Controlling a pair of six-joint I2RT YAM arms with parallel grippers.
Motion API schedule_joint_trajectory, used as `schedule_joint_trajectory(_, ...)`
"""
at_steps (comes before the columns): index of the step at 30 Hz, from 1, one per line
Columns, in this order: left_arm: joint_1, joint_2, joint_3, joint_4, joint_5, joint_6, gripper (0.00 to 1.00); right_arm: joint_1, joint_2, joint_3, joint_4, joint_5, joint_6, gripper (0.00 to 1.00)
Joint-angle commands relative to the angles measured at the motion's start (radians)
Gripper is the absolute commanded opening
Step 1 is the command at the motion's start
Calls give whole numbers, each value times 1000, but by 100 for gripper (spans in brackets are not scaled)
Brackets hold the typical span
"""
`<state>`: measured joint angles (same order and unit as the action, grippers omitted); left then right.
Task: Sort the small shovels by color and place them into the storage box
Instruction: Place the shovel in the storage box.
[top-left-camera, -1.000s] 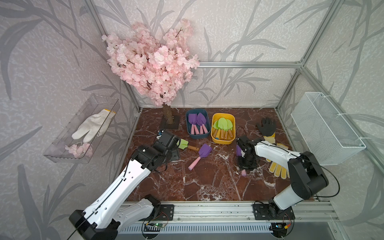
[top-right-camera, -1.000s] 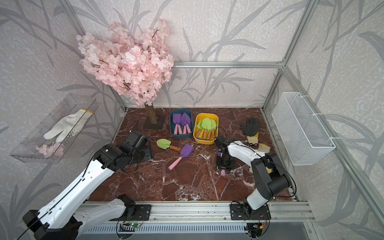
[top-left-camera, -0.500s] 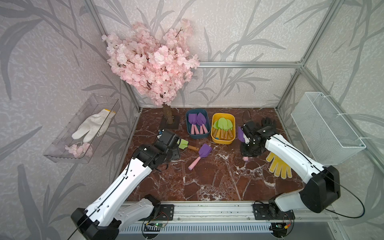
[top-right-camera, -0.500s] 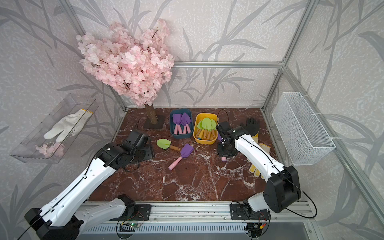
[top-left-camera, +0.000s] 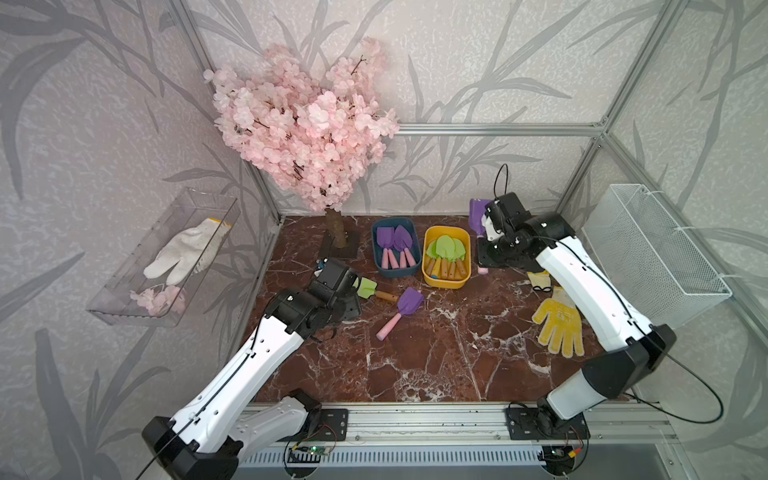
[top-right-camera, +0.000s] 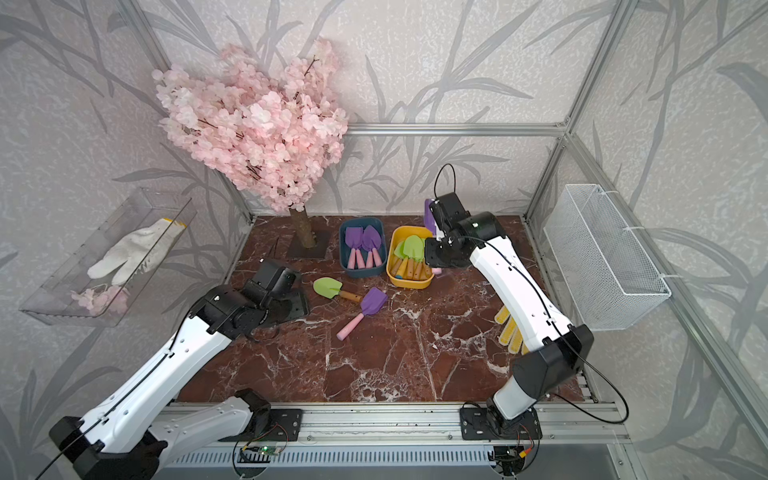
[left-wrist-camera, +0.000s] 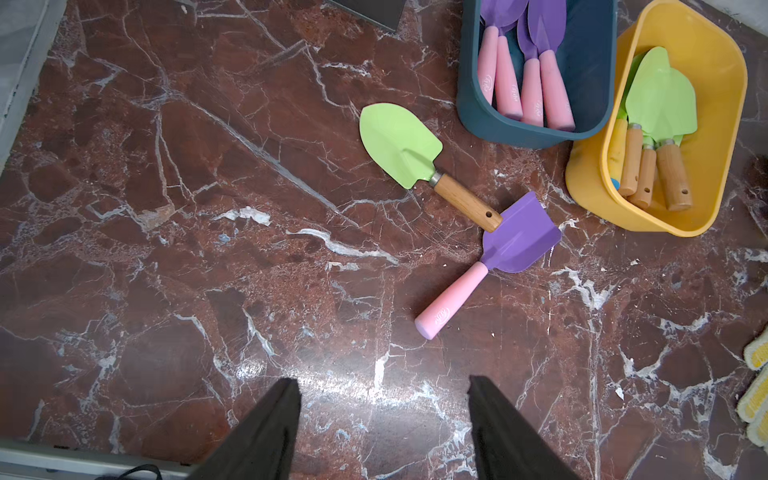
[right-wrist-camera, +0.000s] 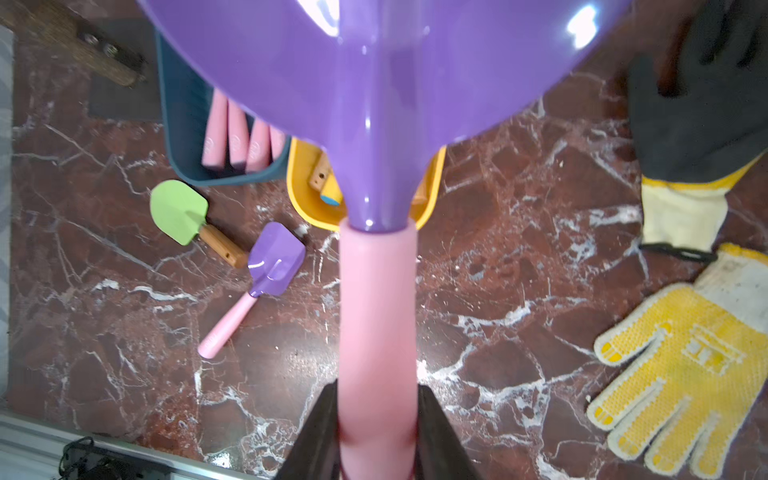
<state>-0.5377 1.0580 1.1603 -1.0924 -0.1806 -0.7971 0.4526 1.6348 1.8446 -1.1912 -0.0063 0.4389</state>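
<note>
**Right arm raised a purple shovel beside the boxes**

Over the last second the right gripper (right-wrist-camera: 376, 397) rose from low over the table (left-wrist-camera: 166, 208) and swung toward the back. It then hung just beside the yellow box (top-left-camera: 444, 285), on the side away from the blue box (top-left-camera: 395, 273). The left arm barely shifted. The right jaws were clamped on the pink handle of the held purple shovel (right-wrist-camera: 374, 124), blade pointing up, the whole tool clear of the table.

The step in hand looked like the carry: one purple shovel picked up and on its way to its box. Purple, pink-handled shovels already lay in the blue box and green ones in the yellow box, so this load belonged in the blue one. That box sat beyond the yellow one from the gripper. The next move therefore called for a pass across the yellow box, high enough for the handle end to clear its rim, then a lowering and release over the blue box.

The left gripper (left-wrist-camera: 382, 382) stood about half open and empty above bare table. Near it lay the loose green shovel (left-wrist-camera: 409, 149) and the loose purple shovel (left-wrist-camera: 517, 235), the green one's wooden handle end touching the purple blade. Those two remained to be sorted, and lifting either would likely nudge the other.
</note>
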Motion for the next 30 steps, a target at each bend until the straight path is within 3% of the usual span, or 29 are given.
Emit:
schedule_joint_trajectory(1,7,-11,16,-29,-3,2,68,15,100,161,-46,-9,-27,10)
schedule_joint_trajectory(10,16,-39,11,-50,-10,-4,68,106,461,777,-202,45,-95,11)
schedule_joint_trajectory(13,20,-47,5,-52,-8,-7,68,120,551,885,-183,38,-96,11)
schedule_joint_trajectory(21,27,-59,1,-64,-9,-2,68,150,694,933,-88,-36,-19,11)
schedule_joint_trajectory(25,31,-56,-8,-56,1,-1,68,209,737,919,7,78,-45,11)
schedule_joint_trajectory(30,32,-61,-17,-48,8,-5,68,227,833,928,97,18,37,11)
